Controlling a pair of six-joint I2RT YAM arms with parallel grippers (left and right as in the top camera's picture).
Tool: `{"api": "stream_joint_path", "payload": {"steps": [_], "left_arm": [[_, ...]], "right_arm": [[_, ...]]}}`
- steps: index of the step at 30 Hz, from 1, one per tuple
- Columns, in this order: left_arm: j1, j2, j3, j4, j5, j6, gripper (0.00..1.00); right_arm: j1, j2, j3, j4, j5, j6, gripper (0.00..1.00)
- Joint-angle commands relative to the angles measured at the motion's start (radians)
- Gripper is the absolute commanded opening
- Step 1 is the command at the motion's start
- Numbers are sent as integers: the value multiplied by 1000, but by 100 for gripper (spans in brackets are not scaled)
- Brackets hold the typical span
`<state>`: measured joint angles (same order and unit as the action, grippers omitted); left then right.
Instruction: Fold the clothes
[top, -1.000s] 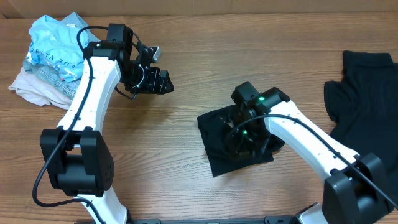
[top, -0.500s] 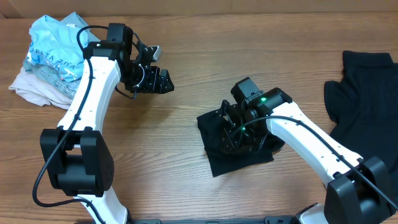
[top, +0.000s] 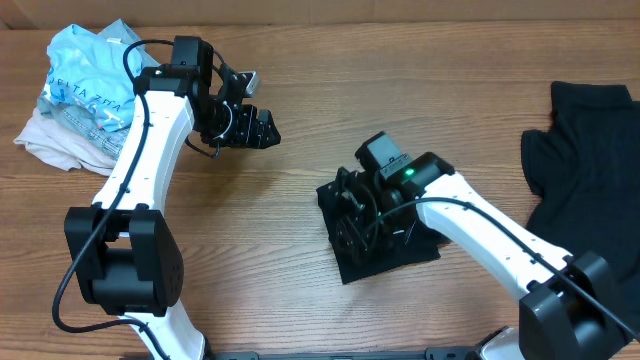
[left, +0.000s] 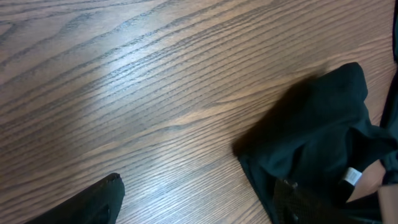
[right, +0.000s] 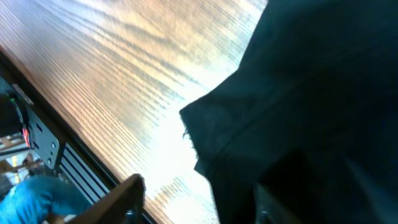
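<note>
Wooden table holds the folded black shirt. Your right gripper, fingers wide, has slid left over it, still working on the fold. Your left gripper, wide too, waits up-left of it.

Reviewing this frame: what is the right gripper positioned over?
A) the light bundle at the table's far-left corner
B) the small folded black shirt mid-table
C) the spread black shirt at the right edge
B: in the overhead view the right gripper hangs over the folded black shirt, well apart from the light bundle and the spread black shirt.
</note>
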<state>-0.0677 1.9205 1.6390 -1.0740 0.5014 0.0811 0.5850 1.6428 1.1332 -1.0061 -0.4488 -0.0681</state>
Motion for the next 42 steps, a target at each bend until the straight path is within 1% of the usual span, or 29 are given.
{"api": "stream_joint_path", "payload": {"steps": [1,3,4,5,9,12,16,21,23,24,25,26,29,32,33,35,37,39,40,42], "left_arm": [[-5,-11,19,-2,16,2,80],[-5,-11,19,0,16,2,80],[-5,-11,19,1,16,2,80],[-5,-11,19,1,16,2,80],[-5,-11,19,0,16,2,80],[-5,-11,19,1,16,2,80],[-5,-11,19,2,16,1,80],[-5,-11,19,6,16,1,80],[-5,-11,19,5,16,1,80],[-5,-11,19,5,16,1,80],[-5,-11,19,5,16,1,80],[-5,-11,19,5,16,1,80],[-5,-11,19,6,16,2,81],[-5,-11,19,5,16,1,81],[-5,-11,19,3,17,1,80],[-8,-11,19,-13,32,2,80],[-21,-11,16,-40,40,3,79],[-45,-11,5,-63,40,28,79],[-61,-11,-6,-66,42,39,79],[-120,-11,-62,-41,38,62,75]], "right_arm": [[4,-9,-16,6,15,-7,44],[0,-9,-14,7,29,-3,38],[-5,-10,-9,0,29,4,14],[-5,-10,-4,-11,29,16,11],[-5,-10,49,-130,29,20,4],[-3,-10,101,-261,29,52,4],[-2,-10,114,-383,29,119,4],[-3,-10,113,-444,29,122,4],[-2,-10,111,-443,29,122,6],[-3,-10,111,-443,29,121,12],[-2,-10,111,-444,30,121,28],[-3,-10,112,-443,38,121,30],[-20,-10,113,-422,123,121,22],[-67,-23,127,-362,133,121,21],[-78,-26,132,-347,127,121,23],[-100,-29,137,-304,106,121,38],[-114,-26,136,-265,78,122,48],[-115,-18,136,-241,46,136,50],[-114,-13,136,-235,43,156,50],[-105,2,116,-216,45,201,50]]}}
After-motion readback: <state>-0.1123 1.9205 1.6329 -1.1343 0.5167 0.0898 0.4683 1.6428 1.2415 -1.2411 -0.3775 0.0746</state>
